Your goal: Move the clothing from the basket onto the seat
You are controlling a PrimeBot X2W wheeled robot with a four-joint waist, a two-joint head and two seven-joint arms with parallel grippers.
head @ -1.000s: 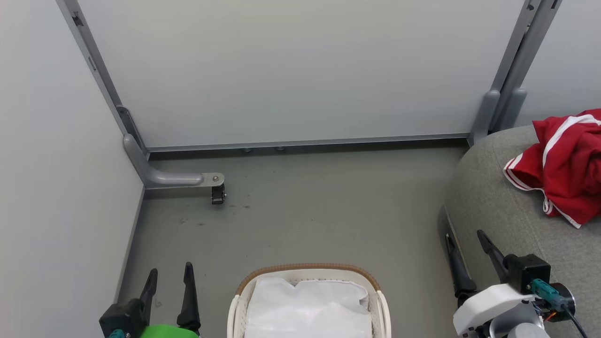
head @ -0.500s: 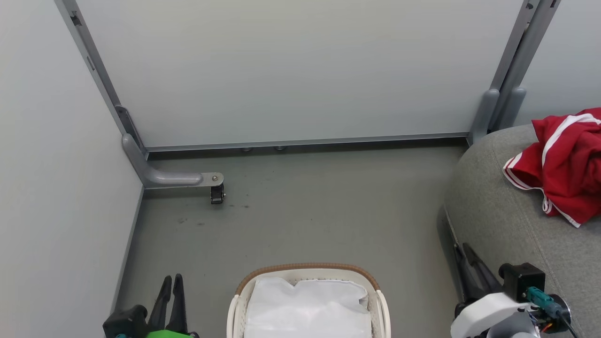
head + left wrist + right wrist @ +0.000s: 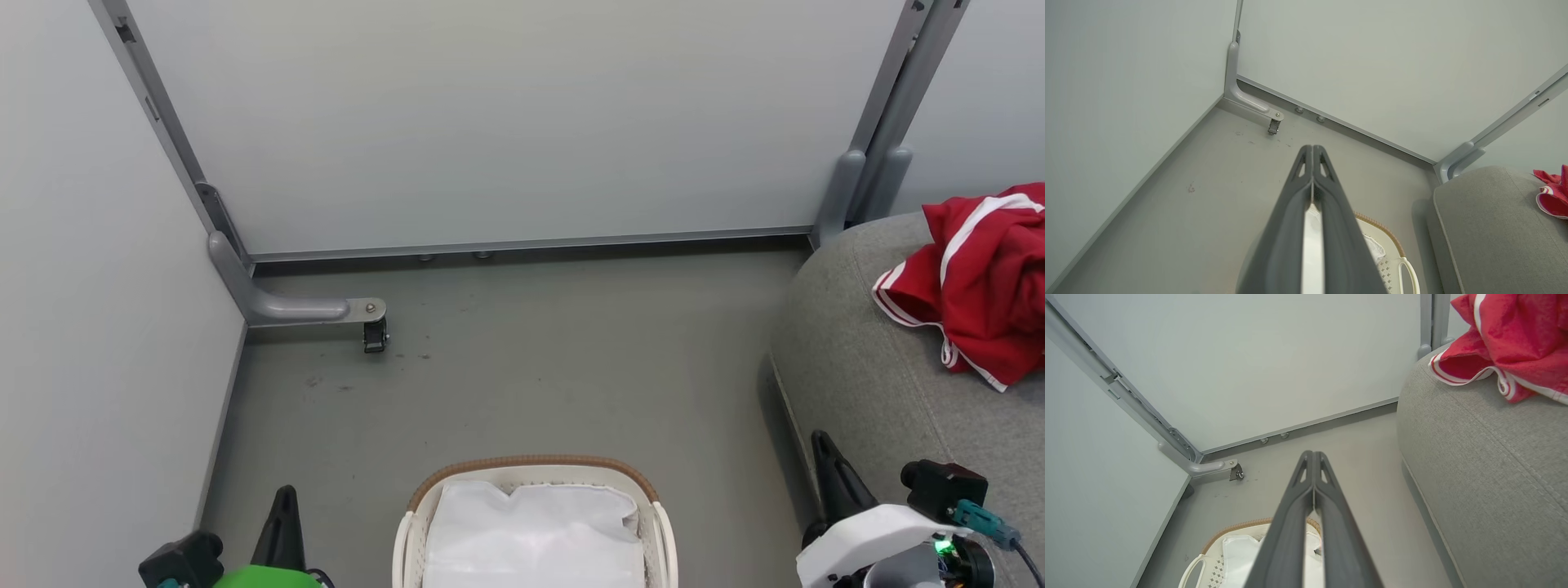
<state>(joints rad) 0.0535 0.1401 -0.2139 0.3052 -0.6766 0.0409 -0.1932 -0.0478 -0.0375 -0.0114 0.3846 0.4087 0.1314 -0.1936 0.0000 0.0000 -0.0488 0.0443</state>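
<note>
We note the left gripper (image 3: 1312, 150) and right gripper (image 3: 1312, 454) fully closed and empty; the clothing (image 3: 988, 286) lies on the seat (image 3: 865, 392), right of the basket (image 3: 531, 464).

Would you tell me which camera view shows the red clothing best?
The right wrist view: the clothing is nearest and largest there, white trim clear, lying on the seat. The head view shows it smaller, cut by the right edge; the left wrist view catches a small corner.

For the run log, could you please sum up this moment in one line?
clothing: on seat | basket: liner showing, no red | left gripper: jaws shut, empty | right gripper: jaws shut, empty
</note>
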